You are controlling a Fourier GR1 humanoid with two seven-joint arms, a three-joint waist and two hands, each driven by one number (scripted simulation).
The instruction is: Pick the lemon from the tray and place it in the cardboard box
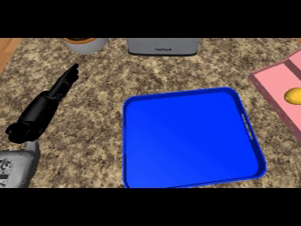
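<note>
At counter's right edge: lemon (298, 96) lies in pink box (278, 100)
Tray (129, 145): empty
Left robot hand (60, 88): fingers straight, holding nothing
Right robot hand: unseen
Left to do: seemingly nothing

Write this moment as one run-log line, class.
lemon: in pink box | blue tray: no lemon | left hand: open, holding nothing | right hand: not in view

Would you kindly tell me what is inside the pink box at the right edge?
A lemon with a green leaf lies inside the pink box. The box runs past the picture's edge, so the rest of its inside is out of sight.
</note>
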